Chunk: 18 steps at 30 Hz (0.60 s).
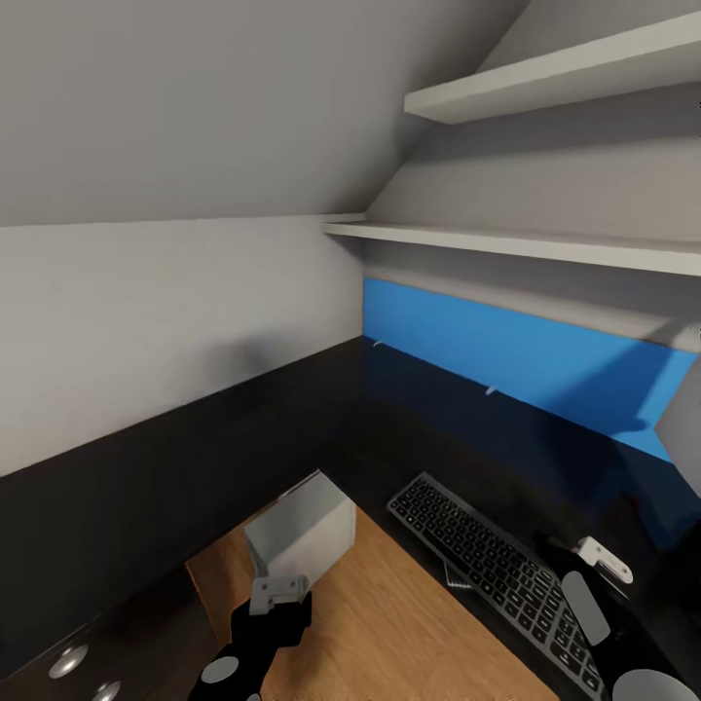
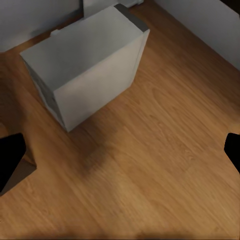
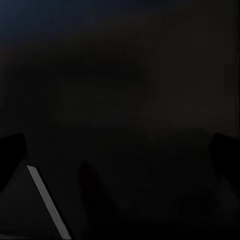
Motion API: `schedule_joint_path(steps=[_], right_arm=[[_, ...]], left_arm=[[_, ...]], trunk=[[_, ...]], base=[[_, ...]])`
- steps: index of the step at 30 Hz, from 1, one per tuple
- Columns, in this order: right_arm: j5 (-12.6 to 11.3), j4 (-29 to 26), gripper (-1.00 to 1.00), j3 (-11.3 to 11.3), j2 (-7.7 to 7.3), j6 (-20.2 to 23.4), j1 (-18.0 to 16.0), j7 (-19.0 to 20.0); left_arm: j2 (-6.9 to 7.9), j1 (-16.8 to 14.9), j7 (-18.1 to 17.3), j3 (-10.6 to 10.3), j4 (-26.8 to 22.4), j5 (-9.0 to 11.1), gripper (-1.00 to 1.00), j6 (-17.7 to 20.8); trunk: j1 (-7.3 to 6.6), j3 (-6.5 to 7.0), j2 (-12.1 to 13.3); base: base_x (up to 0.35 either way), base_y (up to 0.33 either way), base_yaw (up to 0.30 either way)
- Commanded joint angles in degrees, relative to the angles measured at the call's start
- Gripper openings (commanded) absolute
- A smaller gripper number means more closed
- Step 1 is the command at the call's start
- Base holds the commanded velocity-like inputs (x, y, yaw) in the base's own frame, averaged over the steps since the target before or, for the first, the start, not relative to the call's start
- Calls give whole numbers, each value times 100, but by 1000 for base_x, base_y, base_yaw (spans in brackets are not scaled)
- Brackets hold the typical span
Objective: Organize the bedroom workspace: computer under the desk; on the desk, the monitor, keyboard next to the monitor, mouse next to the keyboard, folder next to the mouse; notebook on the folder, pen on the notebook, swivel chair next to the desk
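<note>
Your left gripper (image 2: 120, 150) hangs over the wood floor (image 2: 165, 150), jaws apart, near the computer (image 1: 302, 531) standing below the table (image 1: 321, 419). The keyboard (image 1: 497, 570) lies on the table. Right jaws also apart, empty.

The surface (image 1: 292, 438) is glossy black, and its back panel (image 1: 506, 355) is bright blue. The keyboard (image 1: 501, 570) has dark grey keys with small white letters in a silvery-grey frame. The computer (image 2: 87, 65) is a plain light grey-white box. The floor (image 2: 160, 165) is warm light brown wood with a plank grain pattern. The walls (image 1: 146, 321) are pale grey, and the shelves (image 1: 545, 243) are off-white. The drawer knobs (image 1: 68, 662) at 8 o'clock are silver.
</note>
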Motion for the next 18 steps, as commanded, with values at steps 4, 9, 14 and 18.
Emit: schedule_joint_path(steps=[4, 9, 14, 18], right_arm=[[-90, 57, 100, -4, 0, 44, 1, -60], [-90, 57, 100, 1, 0, 43, 1, -64], [-90, 57, 100, 4, 0, 43, 1, -64], [-90, 57, 100, 5, 0, 43, 1, -64]], left_arm=[[-4, -2, 55, -9, 4, 61, 100, 18], [-6, -4, 55, -9, 7, 61, 100, 15], [-6, -5, 55, -9, 8, 61, 100, 18], [-6, -2, 55, -12, 8, 61, 100, 15]], trunk=[[-1, -7, -4], [-1, -7, -4], [-1, -7, -4], [-1, -7, -4]], base=[[-144, 64, 0], [-37, 13, 0], [-157, 1, 0], [-102, 0, 0]])
